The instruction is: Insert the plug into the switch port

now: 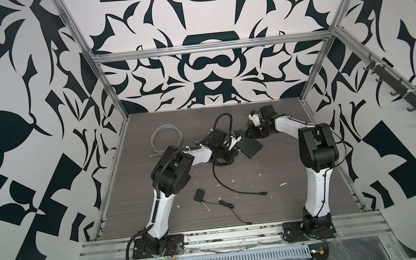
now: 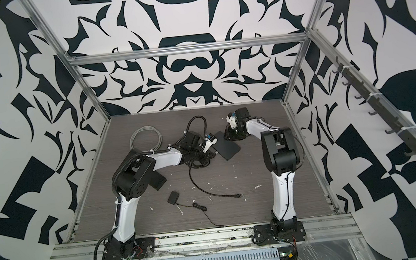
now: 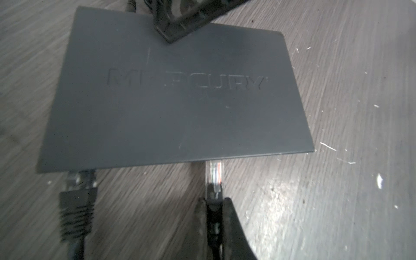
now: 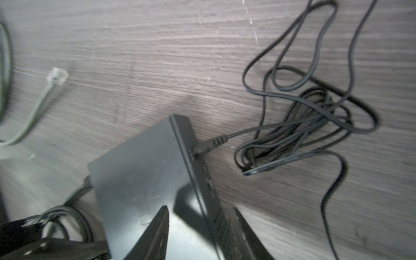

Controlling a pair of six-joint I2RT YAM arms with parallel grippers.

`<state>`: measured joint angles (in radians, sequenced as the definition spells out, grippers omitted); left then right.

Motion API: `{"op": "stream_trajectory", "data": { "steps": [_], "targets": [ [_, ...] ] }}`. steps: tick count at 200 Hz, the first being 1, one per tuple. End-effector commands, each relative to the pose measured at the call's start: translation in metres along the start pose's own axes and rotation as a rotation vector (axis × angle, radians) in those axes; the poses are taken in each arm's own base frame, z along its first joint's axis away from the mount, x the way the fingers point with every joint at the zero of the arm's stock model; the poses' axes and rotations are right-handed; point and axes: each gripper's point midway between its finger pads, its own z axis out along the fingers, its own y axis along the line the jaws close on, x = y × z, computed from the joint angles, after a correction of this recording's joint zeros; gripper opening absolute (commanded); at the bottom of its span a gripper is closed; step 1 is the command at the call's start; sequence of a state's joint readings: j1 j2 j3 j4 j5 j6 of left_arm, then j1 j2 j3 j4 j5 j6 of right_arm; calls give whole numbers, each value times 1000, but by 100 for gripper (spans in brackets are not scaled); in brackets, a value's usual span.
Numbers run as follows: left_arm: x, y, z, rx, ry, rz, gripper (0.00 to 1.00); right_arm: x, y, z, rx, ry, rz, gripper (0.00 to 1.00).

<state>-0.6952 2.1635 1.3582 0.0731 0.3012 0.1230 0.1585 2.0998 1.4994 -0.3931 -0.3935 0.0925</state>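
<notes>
Left wrist view: shows the left claw (image 3: pixel 215 203) pressed together on a clear plug (image 3: pixel 215 173), pinching it by its black boot. Puts the plug's tip right at the port edge of the dark grey switch (image 3: pixel 175 101), with most of the plug's body outside; cannot tell whether seated, since the lid hides the ports. Shows a black plug (image 3: pixel 77 180) already in a port along the same edge, beside the pinched one. Right wrist view: finds the right claw (image 4: pixel 200 220) spread, one finger over the switch's top and the other just off its side wall; cannot tell whether either touches. Shows also a thin cord (image 4: pixel 209 144) plugged into that side wall and trailing to a loose tangle (image 4: pixel 304 126) on the table (image 4: pixel 157 45). Both top views: place the switch flat toward the far middle, between the two claws. Show a grey cable coil (image 1: pixel 153 139) far left and a small black adapter (image 1: pixel 199 195) nearer, both well apart from the switch.
</notes>
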Motion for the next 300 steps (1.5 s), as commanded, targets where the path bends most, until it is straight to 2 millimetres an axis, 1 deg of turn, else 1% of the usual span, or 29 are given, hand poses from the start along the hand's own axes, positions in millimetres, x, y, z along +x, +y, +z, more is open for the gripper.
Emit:
{"op": "stream_trajectory", "data": {
  "steps": [1,28,51,64,82,112,158,181,207,230,249,267,300],
  "targets": [
    [58,12,10,-64,183,-99,1,-15,0,-10,27,-22,-47,48],
    [58,14,12,-75,187,-113,1,-16,-3,-9,30,-16,-55,48],
    [57,18,13,-94,199,-143,1,-15,-1,-9,7,-11,-64,48],
    [56,17,13,-87,195,-154,0,-10,1,-6,-19,8,-69,48],
    [50,16,13,-82,176,-165,0,-2,7,-1,-72,41,-70,47],
    [42,20,13,-95,159,-176,0,12,16,8,-154,115,-68,46],
    [31,24,14,-112,158,-202,0,23,25,10,-224,152,-69,44],
    [31,33,12,-166,164,-229,0,32,27,12,-252,175,-68,43],
    [26,36,7,-202,105,-226,0,37,27,14,-270,197,-49,42],
    [19,31,5,-181,71,-212,0,39,30,13,-285,200,-51,42],
    [17,34,5,-211,70,-197,0,40,32,13,-302,205,-48,42],
    [13,41,1,-267,49,-189,0,42,32,15,-308,219,-40,42],
    [4,30,5,-228,23,-133,0,47,36,18,-348,250,-27,41]
  ]
}}
